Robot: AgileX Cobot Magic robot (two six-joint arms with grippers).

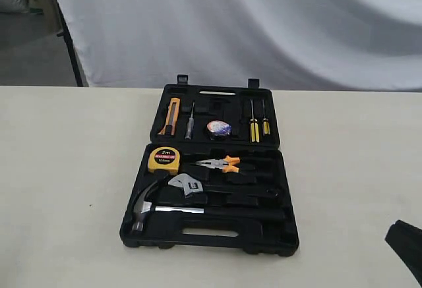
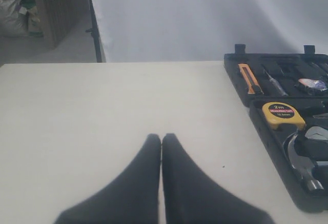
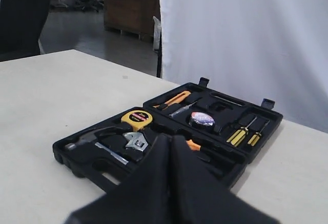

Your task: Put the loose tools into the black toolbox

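Since the hammer (image 1: 173,208), wrench (image 1: 191,184) and tape roll (image 1: 218,128) lie in the black toolbox (image 1: 264,242), nothing loose is left. Left gripper (image 2: 161,138) and right gripper (image 3: 170,138) sit closed, empty

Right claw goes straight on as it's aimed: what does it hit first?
Probably the white curtain behind the table. The shut right claw points level, above the toolbox. Depth is unclear from the wrist view.

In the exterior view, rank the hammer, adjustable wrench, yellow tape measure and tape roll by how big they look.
1. hammer
2. adjustable wrench
3. yellow tape measure
4. tape roll, though it lies farther back
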